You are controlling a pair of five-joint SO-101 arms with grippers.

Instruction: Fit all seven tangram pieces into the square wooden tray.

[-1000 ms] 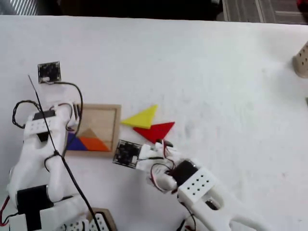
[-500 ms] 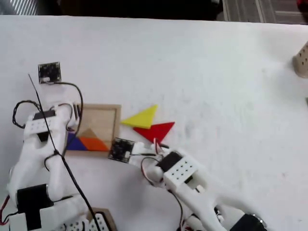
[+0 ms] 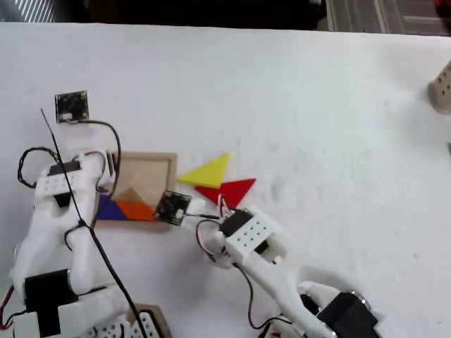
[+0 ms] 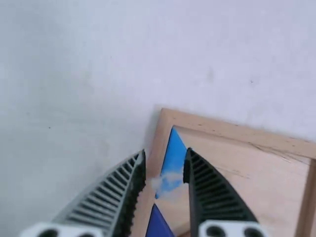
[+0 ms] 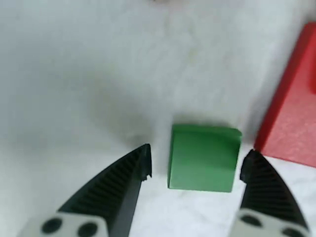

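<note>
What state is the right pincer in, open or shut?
Open: the fingers of the right pincer stand wide apart, one each side of the small green square piece.

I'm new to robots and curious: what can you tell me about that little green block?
The green block is a flat, squarish piece with a smooth, matte top. It lies flat on the white table, between the open fingers of the right pincer, neither touching it. A red piece sits close beside it.
</note>
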